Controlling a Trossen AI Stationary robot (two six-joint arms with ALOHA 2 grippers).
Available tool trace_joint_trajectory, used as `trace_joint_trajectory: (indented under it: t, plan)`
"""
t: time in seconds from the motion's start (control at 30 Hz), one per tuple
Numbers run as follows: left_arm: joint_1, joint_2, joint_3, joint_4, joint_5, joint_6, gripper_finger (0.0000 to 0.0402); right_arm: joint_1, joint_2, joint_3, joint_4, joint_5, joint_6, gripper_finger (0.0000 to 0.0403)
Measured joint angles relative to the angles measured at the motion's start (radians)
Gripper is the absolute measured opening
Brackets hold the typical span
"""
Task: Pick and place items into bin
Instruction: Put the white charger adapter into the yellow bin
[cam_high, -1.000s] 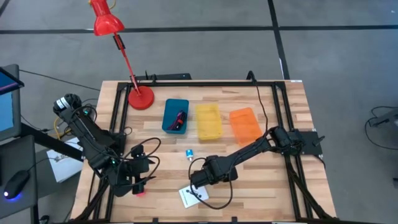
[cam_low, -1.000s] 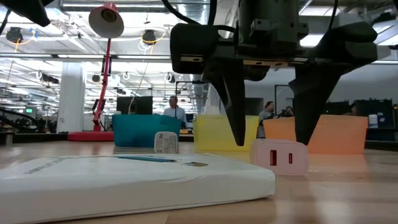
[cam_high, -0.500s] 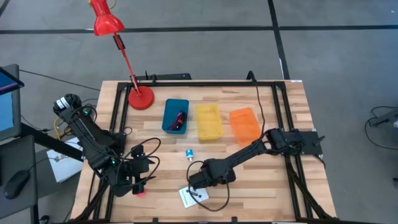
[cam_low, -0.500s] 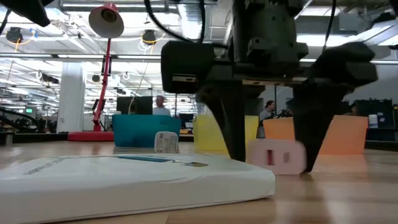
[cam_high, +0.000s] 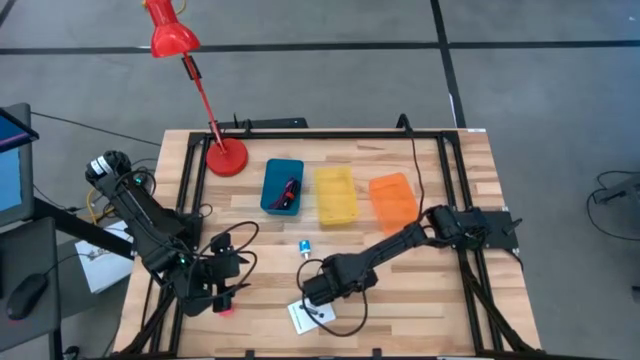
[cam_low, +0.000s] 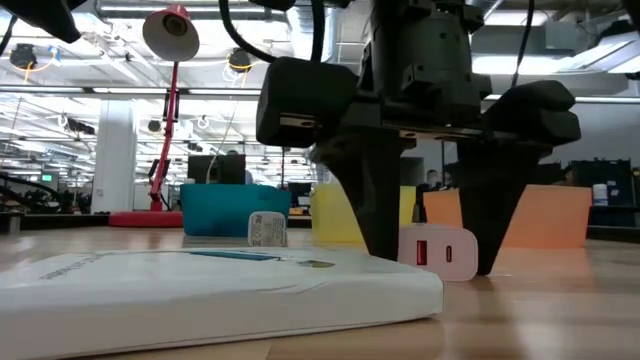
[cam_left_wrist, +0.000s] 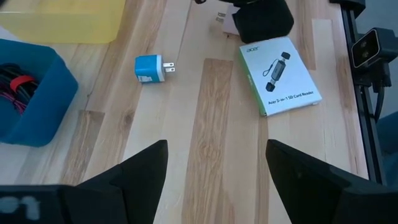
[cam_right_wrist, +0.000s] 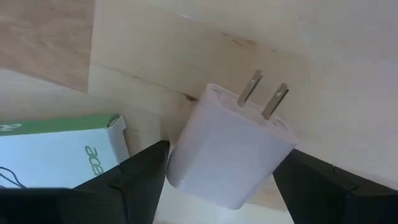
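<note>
My right gripper (cam_high: 318, 290) (cam_low: 432, 266) is open and points down at a white plug-in charger (cam_right_wrist: 230, 155) (cam_low: 437, 255). The charger lies on the table with its prongs level, one finger on each side of it. Beside it lies a white card-reader box (cam_high: 310, 316) (cam_left_wrist: 278, 74). A light-blue charger (cam_high: 305, 248) (cam_left_wrist: 148, 67) lies farther toward the bins. The blue bin (cam_high: 282, 186) holds a dark red cord and dark pieces. My left gripper (cam_high: 220, 292) (cam_left_wrist: 214, 186) waits open near the table's near left corner, with a small red piece (cam_high: 226, 306) beside it. My right gripper stands astride the white charger's body (cam_right_wrist: 205, 168) from above, fingers (cam_low: 378, 215) pointing down on its two sides. The charger rests flat on the table. I cannot tell whether the fingers touch its sides.
A yellow bin (cam_high: 335, 194) and an orange bin (cam_high: 393, 200) stand in a row right of the blue bin. A red desk lamp (cam_high: 225, 155) stands at the far left. Black frame rails run along the table's edges. Bare wood lies between the bins and the chargers.
My right gripper has come down around the white charger and shifted a little toward the table's left. The charger has slid slightly leftward on the table, toward the white box.
</note>
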Motion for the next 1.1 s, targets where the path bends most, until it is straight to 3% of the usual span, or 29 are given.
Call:
trace_joint_trajectory:
  t: [0.4,0.77,1.1]
  plan:
    - [0.0,0.0,0.0,0.0,0.0,0.0,0.0262,0.015,0.0,-0.002,0.013,0.048,0.075,0.0272]
    - [0.0,0.0,0.0,0.0,0.0,0.0,0.0262,0.013,-0.001,-0.003,0.031,0.046,0.167,0.0193]
    - [0.0,0.0,0.0,0.0,0.0,0.0,0.0262,0.04,0.0,-0.001,0.007,0.068,0.099,0.0211]
